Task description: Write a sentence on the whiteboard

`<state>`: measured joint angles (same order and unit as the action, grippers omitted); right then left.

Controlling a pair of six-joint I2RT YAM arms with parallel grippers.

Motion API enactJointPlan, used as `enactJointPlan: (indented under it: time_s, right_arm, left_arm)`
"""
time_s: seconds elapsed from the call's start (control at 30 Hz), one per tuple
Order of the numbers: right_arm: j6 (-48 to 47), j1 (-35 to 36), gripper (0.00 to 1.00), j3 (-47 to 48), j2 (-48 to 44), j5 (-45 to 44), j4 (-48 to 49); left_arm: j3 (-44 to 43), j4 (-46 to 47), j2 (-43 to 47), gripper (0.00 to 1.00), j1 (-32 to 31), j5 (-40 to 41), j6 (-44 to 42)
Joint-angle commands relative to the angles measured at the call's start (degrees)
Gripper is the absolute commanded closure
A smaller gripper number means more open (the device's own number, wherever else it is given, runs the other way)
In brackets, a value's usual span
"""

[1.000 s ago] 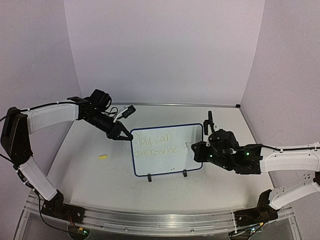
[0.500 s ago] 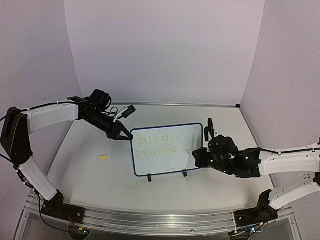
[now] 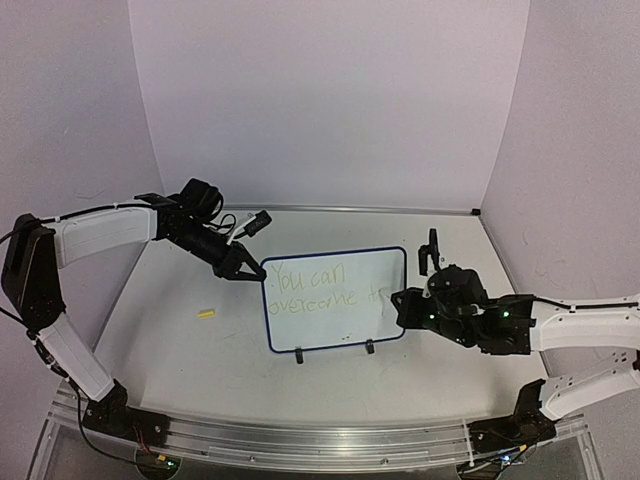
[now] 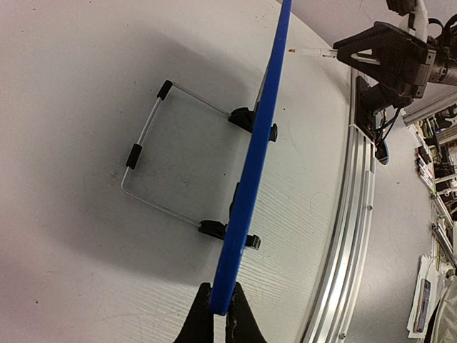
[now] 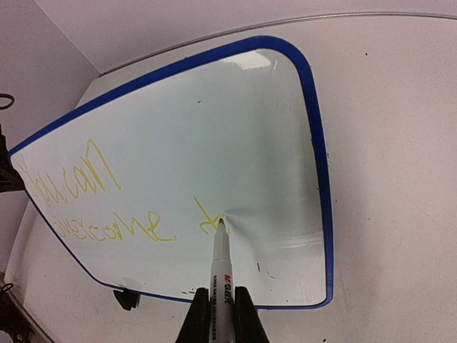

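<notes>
R gripper (image 5: 218, 318), near-right on table (image 3: 180, 350): jaws closed on marker (image 5: 220, 268), tip touching whiteboard (image 3: 385, 262) beside a "t" stroke. Whiteboard stands tilted mid-table on two black feet (image 3: 300, 356). Sentence (image 5: 107, 207), yellow-green: "You can" upper line, "overcome t" lower. L gripper (image 4: 218, 314), far-left: jaws clamped on board's blue frame at upper-left corner. Small yellow item (image 3: 206, 313) lies left of board, apart.

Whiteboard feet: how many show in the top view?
2. Both are black and sit at the near edge of the whiteboard: left foot, right foot. Nothing covers that edge, so no others seem hidden.
</notes>
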<state>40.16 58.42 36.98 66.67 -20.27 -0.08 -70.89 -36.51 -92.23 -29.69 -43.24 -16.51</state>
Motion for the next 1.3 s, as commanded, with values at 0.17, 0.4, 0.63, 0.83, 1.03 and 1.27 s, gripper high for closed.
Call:
enactJointPlan:
  time_s: [0.17, 0.4, 0.63, 0.83, 1.03, 1.27]
  right_arm:
    - [-2.7, -0.2, 1.00, 4.0, -1.5, -2.5, 0.2]
    - [-3.2, -0.4, 1.00, 5.5, 0.6, -3.4, 0.2]
    - [-3.8, -1.4, 1.00, 6.2, 2.2, -3.1, 0.2]
    - [-3.3, -1.9, 1.00, 5.8, 3.2, -2.8, -0.2]
    - [-0.5, -1.9, 1.00, 3.1, 2.0, -1.8, -1.6]
    - [1.7, -1.9, 1.00, 0.6, 1.6, 0.2, -2.0]
  left_arm:
    - [-0.1, -2.4, -2.2, 1.00, -0.6, 6.1, -1.3]
    - [-0.2, -2.4, -2.3, 1.00, -0.6, 6.1, -1.3]
    - [-0.2, -2.4, -2.4, 1.00, -0.6, 6.1, -1.3]
    - [-0.2, -2.4, -2.5, 1.00, -0.6, 6.0, -1.3]
    - [-0.3, -2.3, -2.6, 1.00, -0.6, 5.9, -1.3]
    - [-0.2, -2.4, -2.6, 1.00, -0.6, 5.9, -1.3]
